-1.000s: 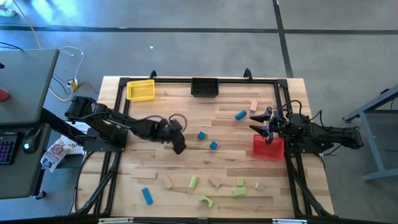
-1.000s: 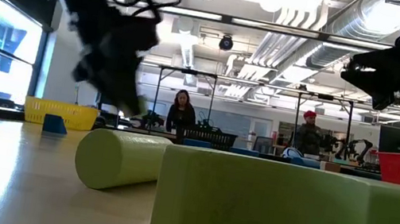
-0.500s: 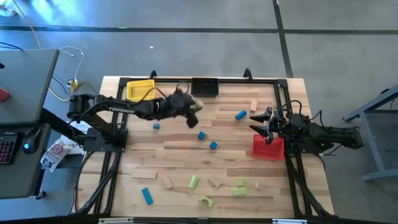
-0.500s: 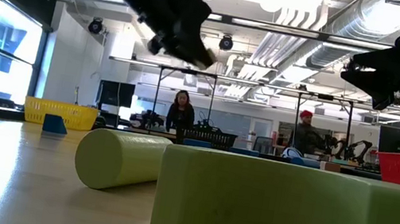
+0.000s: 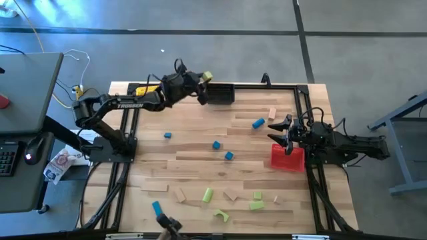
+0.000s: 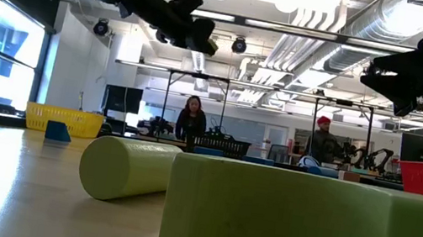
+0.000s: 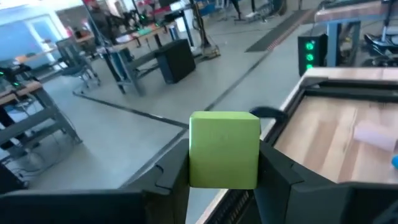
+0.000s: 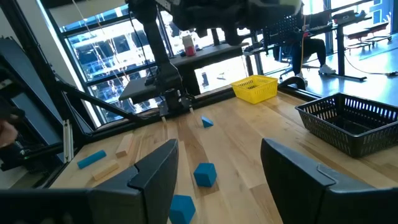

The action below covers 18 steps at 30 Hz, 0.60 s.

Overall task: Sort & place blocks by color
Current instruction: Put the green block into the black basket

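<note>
**High view: left hand carries a green cube at the far edge**

High view shows you the left hand [image 5: 202, 83] raised over the far edge of the light wooden tabletop [image 5: 200, 160], between the yellow mesh bin [image 5: 151, 96] and the black wire basket [image 5: 219, 93], just beside the basket. Its 2 fingers pinch a small light green cube block [image 5: 207, 77]; your left wrist view confirms the cube [image 7: 224, 149] clamped between both dark fingers [image 7: 283, 180].

The right hand [image 5: 283, 131] waits at the right side, over the red bin [image 5: 287, 157], its fingers spread apart with nothing between them.

Loose on the tabletop you have 4 blue blocks [image 5: 229, 155] scattered across the middle, and a row of tan wooden blocks [image 5: 231, 195] and light green blocks [image 5: 207, 195] along the near edge.
</note>
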Tool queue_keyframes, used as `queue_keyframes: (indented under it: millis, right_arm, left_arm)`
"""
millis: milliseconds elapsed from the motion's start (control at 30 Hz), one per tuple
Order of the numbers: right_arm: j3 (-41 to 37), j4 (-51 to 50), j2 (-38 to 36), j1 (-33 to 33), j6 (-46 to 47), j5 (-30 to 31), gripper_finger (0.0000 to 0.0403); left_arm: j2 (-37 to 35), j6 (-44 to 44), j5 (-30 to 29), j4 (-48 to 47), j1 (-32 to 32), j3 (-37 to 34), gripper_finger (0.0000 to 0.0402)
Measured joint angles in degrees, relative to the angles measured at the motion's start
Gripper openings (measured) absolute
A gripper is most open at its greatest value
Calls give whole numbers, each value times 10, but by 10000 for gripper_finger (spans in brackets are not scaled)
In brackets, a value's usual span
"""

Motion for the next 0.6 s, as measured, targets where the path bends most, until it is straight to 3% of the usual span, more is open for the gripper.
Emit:
queue_keyframes:
  millis: [267, 600]
  right_arm:
    - [0, 0, 0, 0, 0, 0, 216]
    - [0, 0, 0, 0, 0, 0, 216]
  left_arm:
    - [21, -8, 14, -89, 16, 44, 113]
    - [117, -41, 59, -138, 16, 111, 113]
